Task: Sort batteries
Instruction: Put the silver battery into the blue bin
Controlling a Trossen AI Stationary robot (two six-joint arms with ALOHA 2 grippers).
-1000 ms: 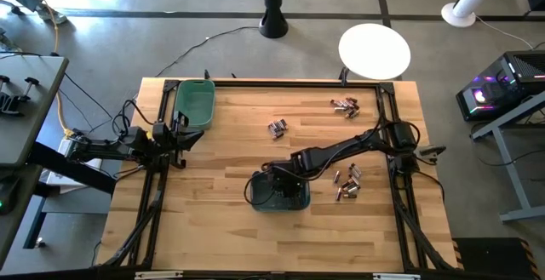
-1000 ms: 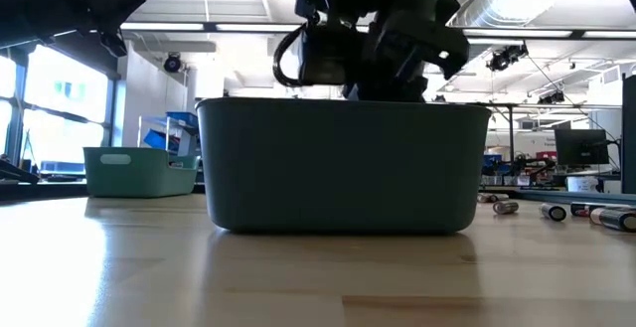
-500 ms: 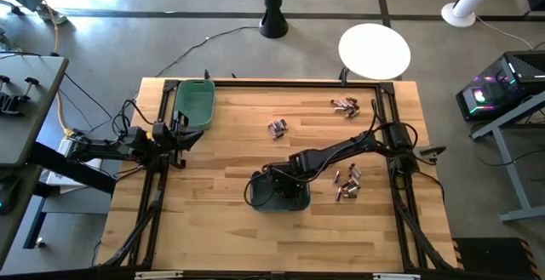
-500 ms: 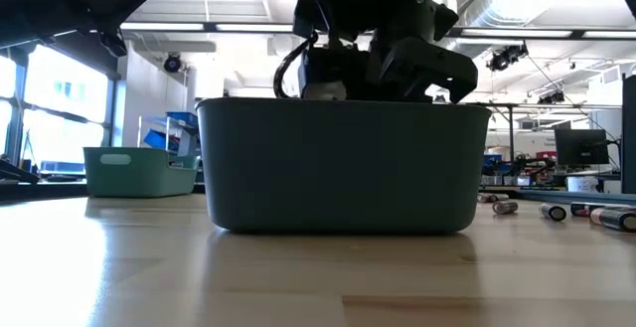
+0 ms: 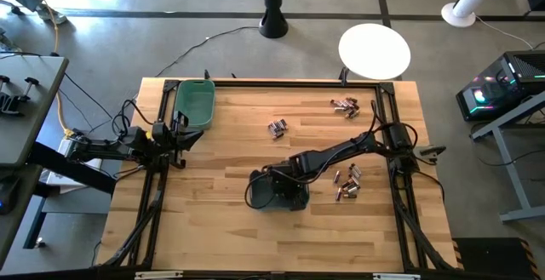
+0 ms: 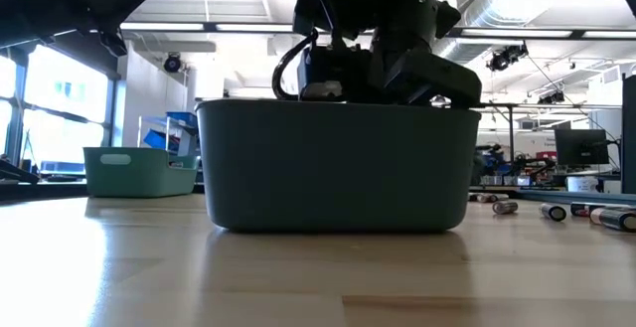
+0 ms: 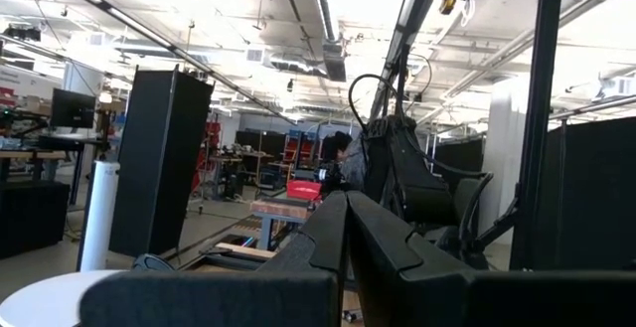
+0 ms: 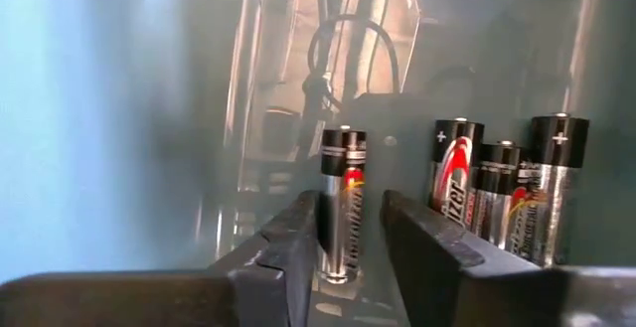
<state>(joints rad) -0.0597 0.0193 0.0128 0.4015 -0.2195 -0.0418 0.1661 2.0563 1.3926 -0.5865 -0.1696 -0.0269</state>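
My right gripper reaches down into the dark teal bin at the table's near middle, and shows above that bin's rim in the low view. It is part open around one black, copper-topped battery. Three more batteries lie side by side in the bin next to it. Loose batteries lie in clusters on the table. My left gripper waits shut at the table's left edge beside a green bin. My right gripper has the battery's lower half between its two parted fingers, reaching down into the bin from above. The battery's length runs along the fingers, plus end away from the wrist. Whether it rests on the bin's floor I cannot tell.
The dark bin's walls stand close around the right gripper. The green bin stands at the far left corner. A black frame runs along the table's edges. Bare wood lies between the bins and along the near edge.
My right gripper has sunk lower into the dark bin, its wrist dropping to rim height. The bin has been nudged slightly toward the table's left, its right end moving most. The left arm has kept still.
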